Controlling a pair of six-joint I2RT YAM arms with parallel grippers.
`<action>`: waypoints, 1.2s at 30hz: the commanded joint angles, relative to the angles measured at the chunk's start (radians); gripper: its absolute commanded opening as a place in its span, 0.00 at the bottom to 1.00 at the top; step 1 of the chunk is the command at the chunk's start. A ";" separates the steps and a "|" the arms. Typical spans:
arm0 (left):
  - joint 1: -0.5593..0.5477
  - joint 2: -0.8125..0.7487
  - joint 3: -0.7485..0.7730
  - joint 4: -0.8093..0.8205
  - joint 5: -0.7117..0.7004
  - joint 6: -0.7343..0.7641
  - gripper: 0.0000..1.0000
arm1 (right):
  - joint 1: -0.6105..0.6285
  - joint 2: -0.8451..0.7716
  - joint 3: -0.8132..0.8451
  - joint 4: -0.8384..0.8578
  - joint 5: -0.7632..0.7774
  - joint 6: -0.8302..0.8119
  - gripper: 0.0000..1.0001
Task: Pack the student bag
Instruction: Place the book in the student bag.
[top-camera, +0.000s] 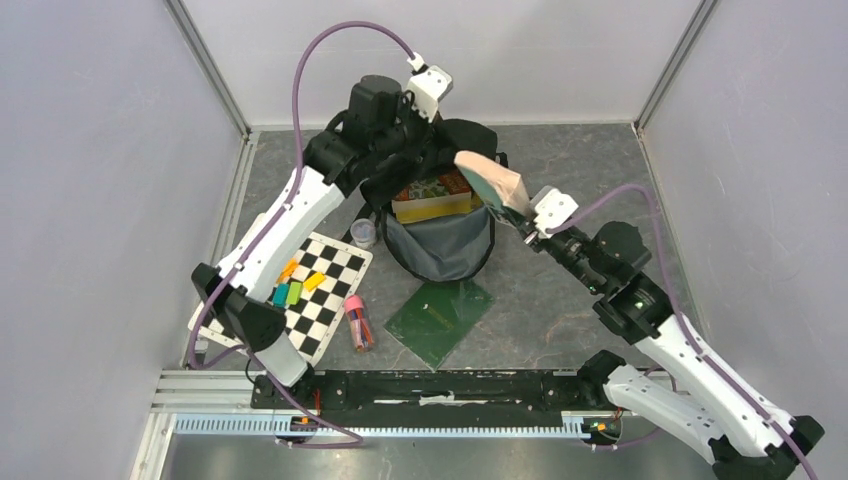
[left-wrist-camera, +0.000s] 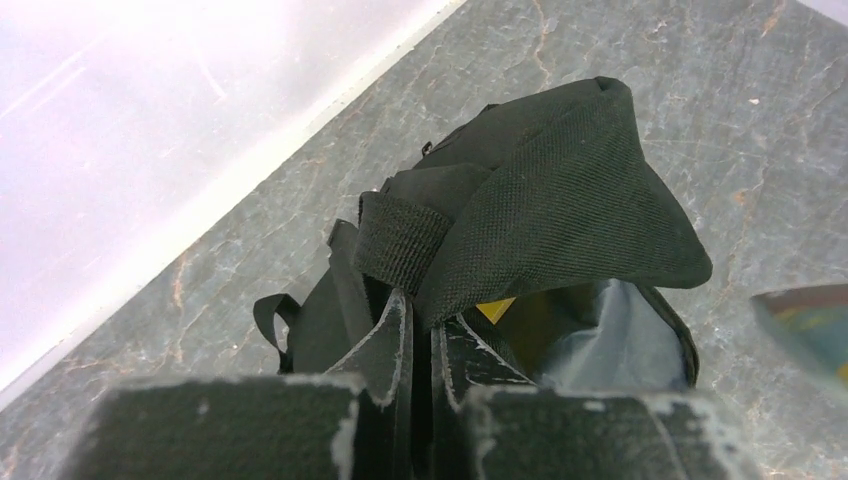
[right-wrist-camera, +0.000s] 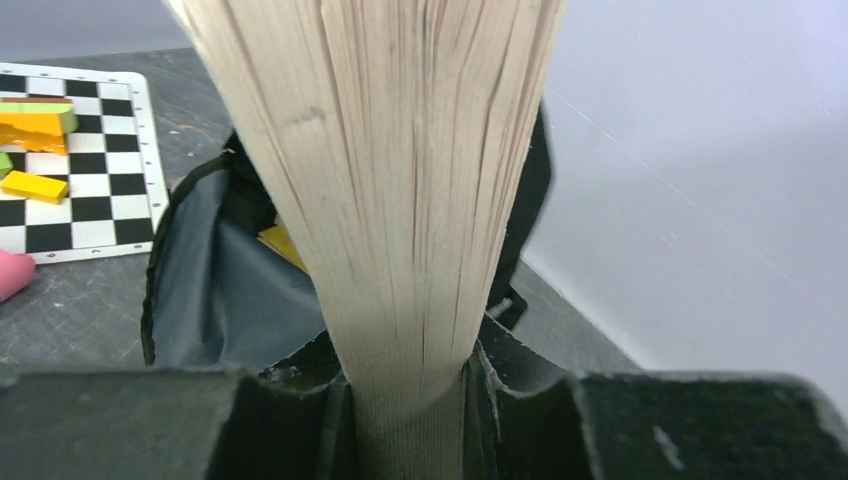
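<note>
Top external: black student bag (top-camera: 440, 255) (grey-lined)

Bright even light, soft shadows, glare on wall (left-wrist-camera: 150, 130), blurred foreground

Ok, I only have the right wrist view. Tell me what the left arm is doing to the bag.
Observer: The left gripper is shut on a black fabric flap of the student bag, at its far side.
Operator: Describe what's already inside.
Observer: From above, a thick yellow-edged book with a colourful cover lies cover-up in the bag's mouth.
Operator: Place my book for me.
Observer: The teal-covered book in the right gripper hangs tilted over the right rim of the opening, next to the yellow-edged one.
</note>
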 joint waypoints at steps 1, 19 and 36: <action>0.081 0.091 0.176 -0.078 0.214 -0.092 0.02 | 0.002 0.032 -0.034 0.411 -0.199 -0.086 0.00; 0.219 0.170 0.324 -0.112 0.436 -0.161 0.02 | 0.042 0.445 -0.051 0.569 -0.196 -0.528 0.00; 0.221 0.175 0.339 -0.070 0.519 -0.182 0.02 | 0.043 0.748 0.146 0.340 0.003 -0.917 0.00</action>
